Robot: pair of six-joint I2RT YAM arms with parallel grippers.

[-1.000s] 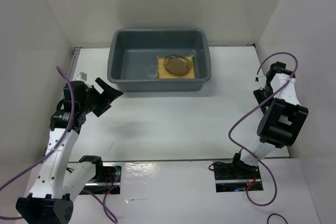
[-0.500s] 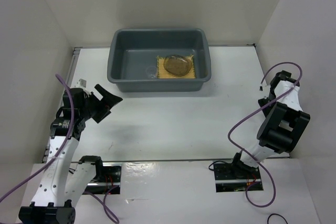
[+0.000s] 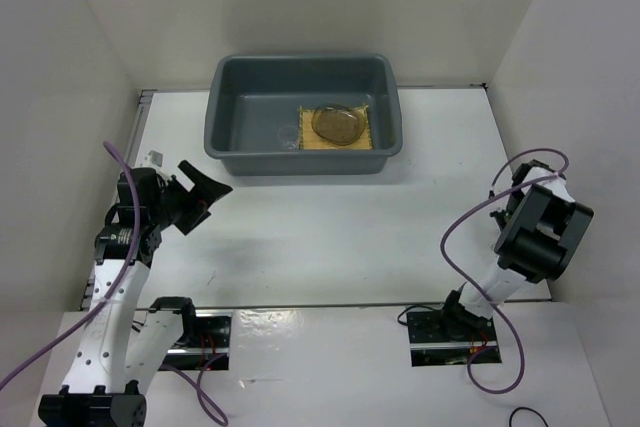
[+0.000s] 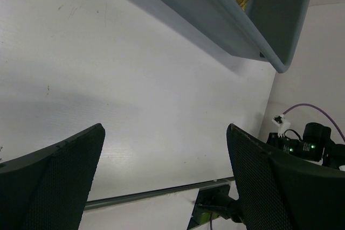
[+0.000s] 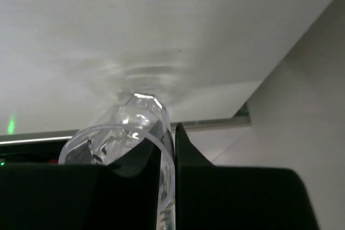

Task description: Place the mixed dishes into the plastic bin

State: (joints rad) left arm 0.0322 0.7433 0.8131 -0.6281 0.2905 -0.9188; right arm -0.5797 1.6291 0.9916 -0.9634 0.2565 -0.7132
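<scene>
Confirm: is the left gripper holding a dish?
No, the left gripper is wide open, with only the table showing between its fingers.

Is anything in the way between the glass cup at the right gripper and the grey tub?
Nothing visible. The glass cup sits in the right gripper, and the table between it and the grey bin looks bare; only the bin's own wall must be cleared.
</scene>
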